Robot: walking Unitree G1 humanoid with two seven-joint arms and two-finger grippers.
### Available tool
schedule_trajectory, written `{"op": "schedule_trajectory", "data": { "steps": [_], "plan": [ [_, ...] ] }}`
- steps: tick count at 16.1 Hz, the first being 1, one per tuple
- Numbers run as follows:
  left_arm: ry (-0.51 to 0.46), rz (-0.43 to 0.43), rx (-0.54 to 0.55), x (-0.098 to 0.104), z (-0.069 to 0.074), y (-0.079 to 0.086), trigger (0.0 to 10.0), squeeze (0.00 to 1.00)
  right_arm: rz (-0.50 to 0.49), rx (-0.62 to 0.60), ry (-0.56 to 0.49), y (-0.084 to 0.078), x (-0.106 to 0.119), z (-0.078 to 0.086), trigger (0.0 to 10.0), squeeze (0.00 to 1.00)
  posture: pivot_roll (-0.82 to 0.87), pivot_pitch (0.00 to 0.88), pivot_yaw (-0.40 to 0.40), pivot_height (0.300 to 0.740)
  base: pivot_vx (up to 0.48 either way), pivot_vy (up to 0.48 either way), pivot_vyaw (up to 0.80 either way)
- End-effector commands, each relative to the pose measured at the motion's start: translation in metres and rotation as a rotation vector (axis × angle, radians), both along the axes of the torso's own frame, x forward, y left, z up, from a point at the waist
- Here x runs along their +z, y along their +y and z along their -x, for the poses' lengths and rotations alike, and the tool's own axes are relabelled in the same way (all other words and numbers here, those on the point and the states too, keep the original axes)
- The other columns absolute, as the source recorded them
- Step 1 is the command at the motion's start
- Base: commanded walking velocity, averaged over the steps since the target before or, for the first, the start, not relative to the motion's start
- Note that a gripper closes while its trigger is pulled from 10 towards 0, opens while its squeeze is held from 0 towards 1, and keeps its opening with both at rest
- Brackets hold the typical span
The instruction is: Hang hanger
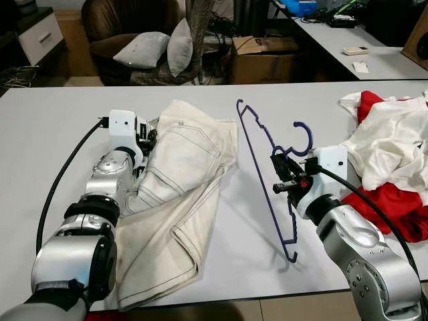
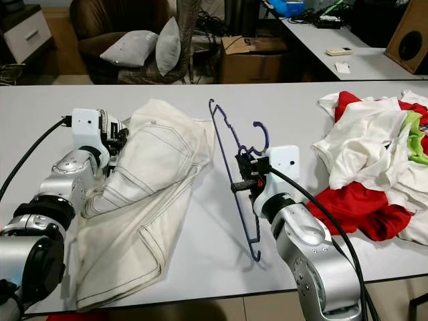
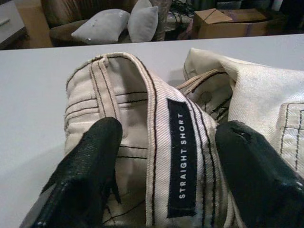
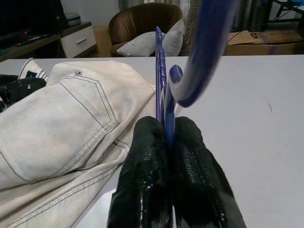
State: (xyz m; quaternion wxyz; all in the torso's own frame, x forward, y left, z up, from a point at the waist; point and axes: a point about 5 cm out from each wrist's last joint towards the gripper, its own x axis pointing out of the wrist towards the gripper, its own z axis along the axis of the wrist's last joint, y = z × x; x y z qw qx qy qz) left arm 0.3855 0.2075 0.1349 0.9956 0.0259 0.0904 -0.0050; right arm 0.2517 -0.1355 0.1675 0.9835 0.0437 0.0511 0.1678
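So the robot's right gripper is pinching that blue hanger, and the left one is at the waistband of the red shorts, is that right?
Nearly. The right gripper does pinch the blue hanger, but the shorts at the left gripper are cream-white, as the left wrist view shows. The red cloth lies in the pile beside the right arm.

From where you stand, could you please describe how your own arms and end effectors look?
Both arms are silver metal with black joint bands. Each wrist carries a white box housing, and a black cable loops back from it. The left end effector and right end effector each have two long, textured black fingers.
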Motion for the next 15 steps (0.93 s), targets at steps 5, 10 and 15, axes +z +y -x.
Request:
{"op": "schedule_trajectory", "data": {
  "steps": [5, 10, 15],
  "plan": [
    [-0.002, 0.012, -0.018, 0.0030, -0.0022, 0.0000, 0.0, 0.00, 0.011, 0.004, -0.007, 0.0005, 0.0001, 0.0023, 10.0, 0.00, 0.01, 0.000, 0.042, 0.740, 0.000, 0.000, 0.00],
    [0.005, 0.012, -0.027, 0.0016, -0.0019, -0.0001, 0.0, 0.00, 0.000, 0.006, 0.001, 0.0022, -0.0010, 0.0031, 10.0, 0.00, 0.01, 0.000, 0.044, 0.740, 0.000, 0.000, 0.00],
    [0.015, 0.017, -0.040, -0.0013, -0.0009, -0.0009, 0.0, 0.00, 0.001, 0.007, -0.001, 0.0024, -0.0012, 0.0032, 10.0, 0.00, 0.01, 0.000, 0.048, 0.740, 0.000, 0.000, 0.00]
  ]
}}
